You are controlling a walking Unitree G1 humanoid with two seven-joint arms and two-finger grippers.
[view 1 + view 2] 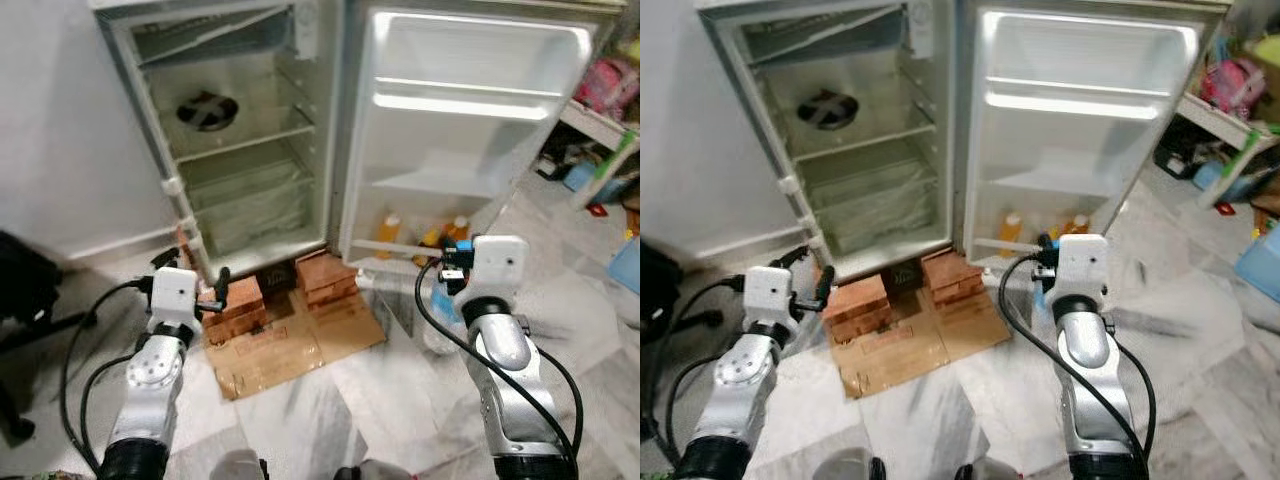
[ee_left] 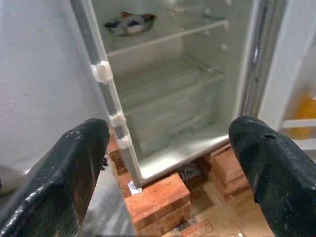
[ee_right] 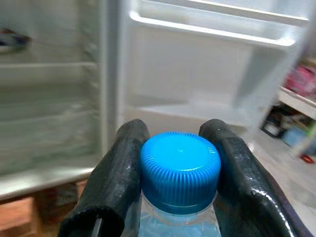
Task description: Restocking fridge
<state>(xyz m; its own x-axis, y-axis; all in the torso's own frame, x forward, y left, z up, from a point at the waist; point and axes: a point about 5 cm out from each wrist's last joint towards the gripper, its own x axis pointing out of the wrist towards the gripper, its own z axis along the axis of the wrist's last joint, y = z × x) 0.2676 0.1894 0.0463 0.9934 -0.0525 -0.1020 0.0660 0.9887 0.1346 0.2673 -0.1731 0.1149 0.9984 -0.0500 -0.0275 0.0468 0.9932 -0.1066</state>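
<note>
Fridge point(image 1: 240, 150) open in front of you, bottle point(image 3: 178, 197) gripped on the right.

Left end effector point(image 1: 213, 290) spread wide with nothing between its fingers point(image 2: 64, 182), hovering low by the fridge's left door-frame edge, just above the bricks point(image 1: 235, 305) the fridge stands on; cardboard point(image 1: 285, 345) lies flat on the floor under them. Fridge compartment has open room: a dish point(image 2: 129, 22) on a shelf, clear drawer point(image 1: 255, 205) below. Door point(image 1: 460, 130) swung fully right, orange bottles point(image 1: 388, 235) in its bottom rack, upper racks bare. Right end effector point(image 3: 178, 148) clamped on the blue-capped bottle's neck, near the door's bottom rack; the bottle's body is cut off in the wrist view and mostly hidden behind the wrist in the head views. Clutter at the far right is too blurred to identify.
</note>
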